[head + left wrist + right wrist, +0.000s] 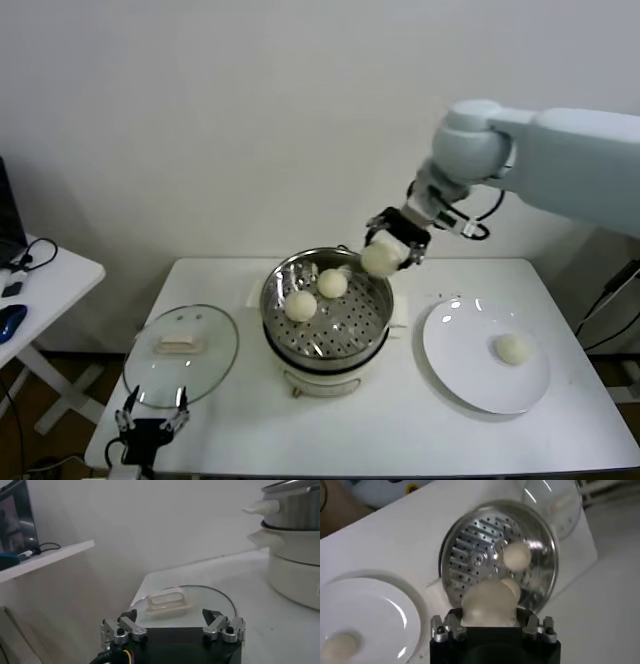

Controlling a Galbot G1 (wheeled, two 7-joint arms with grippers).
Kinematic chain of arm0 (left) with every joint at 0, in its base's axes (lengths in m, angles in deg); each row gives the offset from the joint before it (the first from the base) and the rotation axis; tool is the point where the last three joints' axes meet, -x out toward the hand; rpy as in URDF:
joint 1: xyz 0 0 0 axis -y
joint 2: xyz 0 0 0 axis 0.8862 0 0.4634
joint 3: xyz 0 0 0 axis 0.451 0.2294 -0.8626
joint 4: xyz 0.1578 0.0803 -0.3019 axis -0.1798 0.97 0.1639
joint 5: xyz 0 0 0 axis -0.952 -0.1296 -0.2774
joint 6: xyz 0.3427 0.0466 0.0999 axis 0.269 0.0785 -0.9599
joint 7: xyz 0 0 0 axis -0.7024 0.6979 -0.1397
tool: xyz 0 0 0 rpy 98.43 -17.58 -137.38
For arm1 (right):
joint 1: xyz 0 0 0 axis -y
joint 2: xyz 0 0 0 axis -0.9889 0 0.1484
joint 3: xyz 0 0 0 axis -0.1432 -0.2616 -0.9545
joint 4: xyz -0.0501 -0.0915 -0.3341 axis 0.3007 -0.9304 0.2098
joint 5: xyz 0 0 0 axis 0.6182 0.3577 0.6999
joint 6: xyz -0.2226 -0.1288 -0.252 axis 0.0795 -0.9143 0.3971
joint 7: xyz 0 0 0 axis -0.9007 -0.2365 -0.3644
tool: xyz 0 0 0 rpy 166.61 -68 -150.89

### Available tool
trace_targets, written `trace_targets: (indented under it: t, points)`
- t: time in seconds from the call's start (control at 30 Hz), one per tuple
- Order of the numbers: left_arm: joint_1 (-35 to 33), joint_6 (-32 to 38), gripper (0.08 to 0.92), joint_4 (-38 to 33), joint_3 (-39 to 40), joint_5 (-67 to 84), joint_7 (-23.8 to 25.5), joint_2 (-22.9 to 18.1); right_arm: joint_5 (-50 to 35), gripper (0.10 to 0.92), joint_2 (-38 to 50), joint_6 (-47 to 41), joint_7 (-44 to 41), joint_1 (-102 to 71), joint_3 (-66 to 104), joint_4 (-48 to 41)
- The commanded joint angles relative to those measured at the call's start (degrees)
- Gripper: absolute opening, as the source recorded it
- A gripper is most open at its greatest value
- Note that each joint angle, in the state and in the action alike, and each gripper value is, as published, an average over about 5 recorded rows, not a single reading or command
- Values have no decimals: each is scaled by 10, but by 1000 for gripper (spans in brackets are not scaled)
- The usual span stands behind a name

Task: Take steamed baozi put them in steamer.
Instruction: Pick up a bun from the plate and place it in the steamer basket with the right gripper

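Note:
My right gripper [393, 245] is shut on a cream-white steamed baozi [380, 259] and hangs just above the right rim of the steamer [330, 355]. In the right wrist view that baozi [487, 602] fills the space between the fingers over the perforated tray [475, 545]. Two baozi [300, 305] [332, 283] lie on the tray. A further baozi [512, 348] rests on the white plate [470, 385] to the right. Low at the table's front left corner, my left gripper [152, 420] is parked open, holding nothing.
A round glass lid [181, 352] with a pale handle [168, 602] lies flat left of the steamer, just beyond the left gripper [172, 620]. A side table [40, 280] with cables stands off to the left. A wall rises right behind the table.

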Motion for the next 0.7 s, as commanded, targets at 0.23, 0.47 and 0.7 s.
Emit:
trace_targets:
  t: [0.23,0.47,0.7]
  points:
    - [-3,1,823,2,-1,0,0,0,144,695,-133,38,12,-132,18,13]
    - [-1,0,823,2,1,-1,0,0,172,680,-153,30,13,-176,15,-3]
    - [-1,-2,823,2,1,-3,1,0,195,679,-167,25,15,-206,18,-23]
